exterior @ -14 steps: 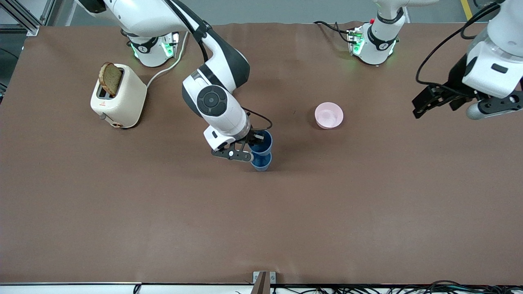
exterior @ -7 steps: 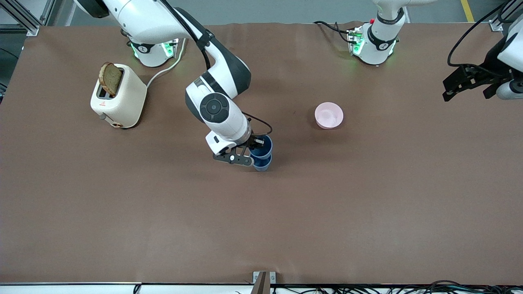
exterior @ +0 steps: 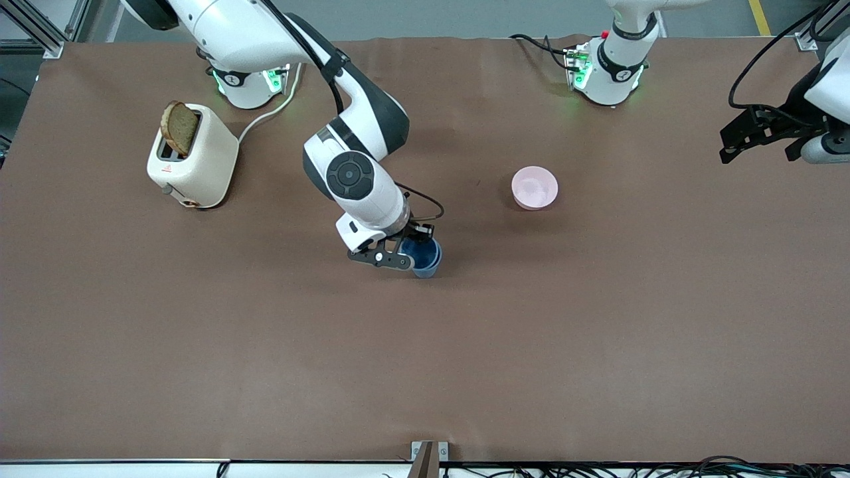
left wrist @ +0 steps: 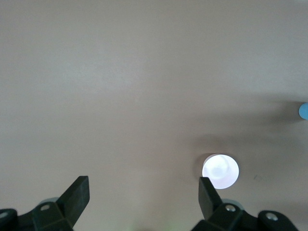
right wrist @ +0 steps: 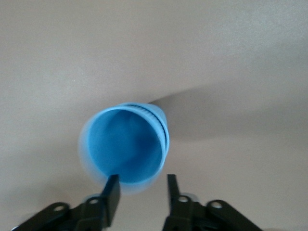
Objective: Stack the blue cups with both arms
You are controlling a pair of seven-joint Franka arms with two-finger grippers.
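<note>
The two blue cups stand nested near the table's middle, the upper one sunk into the lower. In the right wrist view the upper cup's blue inside is blurred and the lower cup's rim shows beside it. My right gripper hovers just over the stack, also seen in the right wrist view. Its fingers are apart, with one fingertip at the rim and part of the upper cup between them. My left gripper waits open and empty, high over the left arm's end of the table, also seen in the left wrist view.
A pink bowl sits toward the left arm's end, farther from the front camera than the cups; it also shows in the left wrist view. A cream toaster holding a bread slice stands toward the right arm's end.
The upper blue cup has dropped out of my right gripper into the lower cup. The right gripper's fingers have opened. The left arm drew back toward its end, then stopped.
</note>
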